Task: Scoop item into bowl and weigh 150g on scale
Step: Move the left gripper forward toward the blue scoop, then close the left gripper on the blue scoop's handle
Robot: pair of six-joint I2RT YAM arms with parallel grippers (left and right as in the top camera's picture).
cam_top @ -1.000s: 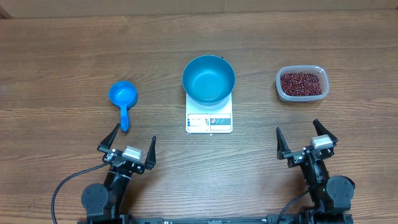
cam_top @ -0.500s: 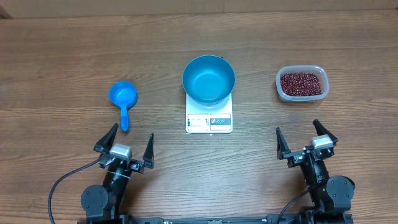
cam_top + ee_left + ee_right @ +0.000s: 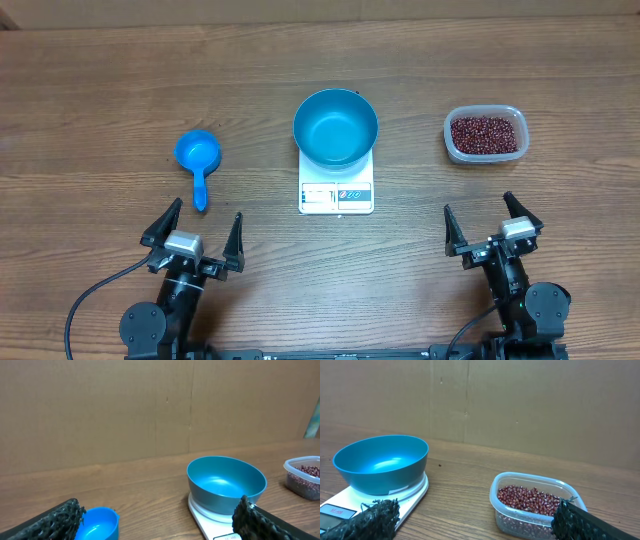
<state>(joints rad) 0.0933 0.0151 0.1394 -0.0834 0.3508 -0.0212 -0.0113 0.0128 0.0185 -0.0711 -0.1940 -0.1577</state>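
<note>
The blue bowl (image 3: 335, 127) (image 3: 226, 484) (image 3: 380, 463) sits on the white scale (image 3: 337, 190) (image 3: 212, 519) (image 3: 367, 502) at the table's centre. Dark red-brown beans (image 3: 485, 134) (image 3: 532, 500) fill a clear plastic tub (image 3: 485, 135) (image 3: 536, 505) at the right. A small blue scoop (image 3: 198, 158) (image 3: 97, 523) lies at the left, handle toward the near edge. My left gripper (image 3: 192, 230) (image 3: 159, 516) stands open just in front of the scoop's handle, holding nothing. My right gripper (image 3: 491, 224) (image 3: 476, 517) stands open near the front edge, below the tub, with nothing between its fingers.
A brown cardboard wall (image 3: 150, 405) (image 3: 520, 405) rises at the table's far side. Bare wood table (image 3: 100, 90) spreads around the objects.
My left gripper has shifted left and risen slightly, and now sits more in line with the scoop. The right arm has not moved.
</note>
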